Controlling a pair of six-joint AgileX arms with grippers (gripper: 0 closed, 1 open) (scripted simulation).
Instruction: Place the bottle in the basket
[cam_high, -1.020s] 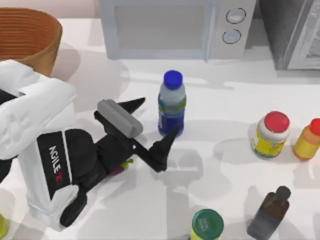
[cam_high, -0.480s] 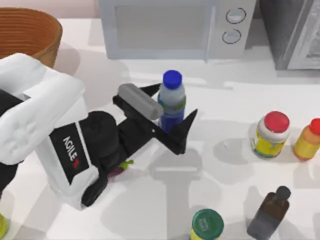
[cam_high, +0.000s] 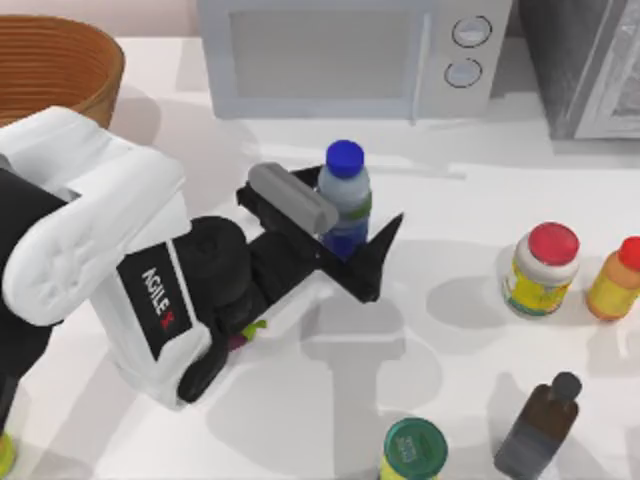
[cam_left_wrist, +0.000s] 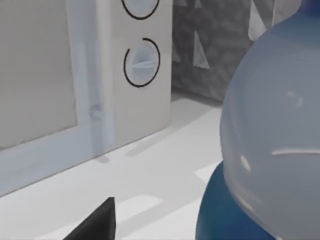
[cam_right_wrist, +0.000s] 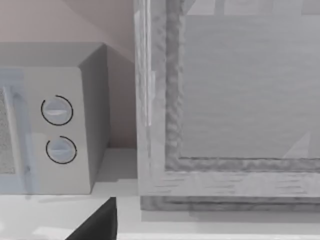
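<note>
The bottle (cam_high: 346, 190), clear with a blue cap and dark blue lower half, stands upright mid-table in front of the microwave. My left gripper (cam_high: 352, 212) is open and straddles it at label height, one black fingertip (cam_high: 388, 232) on its right side and the other hidden behind the bottle. In the left wrist view the bottle (cam_left_wrist: 275, 150) looms very close, beside one fingertip (cam_left_wrist: 102, 222). The basket (cam_high: 50, 70), woven and tan-brown, sits at the far left corner. The right wrist view has one black fingertip (cam_right_wrist: 100, 222) of my right gripper, facing the microwave and a grey cabinet.
A white microwave (cam_high: 340, 50) stands behind the bottle, a grey cabinet (cam_high: 590, 60) to its right. At the right are a red-lidded yellow jar (cam_high: 540, 270) and an orange bottle (cam_high: 615, 280). A dark brown bottle (cam_high: 540, 425) and a green-lidded jar (cam_high: 415, 450) stand near the front.
My left arm has pushed forward and to the right, bringing its open fingers from short of the bottle to either side of it. The bottle has not moved.
</note>
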